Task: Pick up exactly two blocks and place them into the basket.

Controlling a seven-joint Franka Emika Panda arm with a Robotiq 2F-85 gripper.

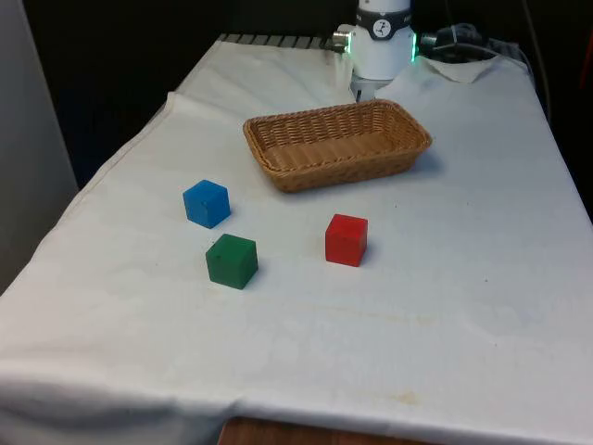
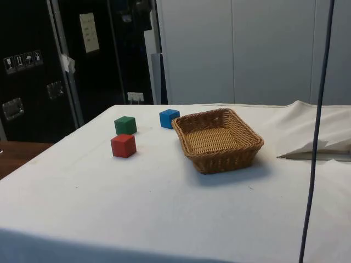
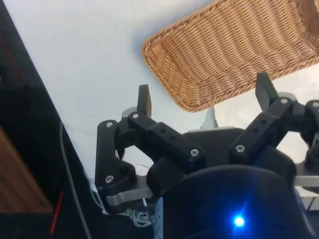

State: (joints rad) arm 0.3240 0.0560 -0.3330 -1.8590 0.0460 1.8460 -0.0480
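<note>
A woven wicker basket [image 1: 338, 144] [image 2: 218, 139] [image 3: 234, 55] stands empty on the white cloth, near the table's far end in the front view. Three blocks lie on the cloth nearer the front camera: a blue block [image 1: 206, 203] [image 2: 169, 118], a green block [image 1: 232, 260] [image 2: 125, 125] and a red block [image 1: 346, 239] [image 2: 123, 145]. In the wrist view my gripper [image 3: 205, 95] is open, its two black fingers spread wide with nothing between them. It hangs high over the cloth beside the basket's near corner, far from the blocks.
The white arm's base [image 1: 382, 37] stands just behind the basket. A fold of cloth [image 2: 315, 148] is rumpled beside the basket in the side view. Open cloth stretches between the blocks and the table's front edge.
</note>
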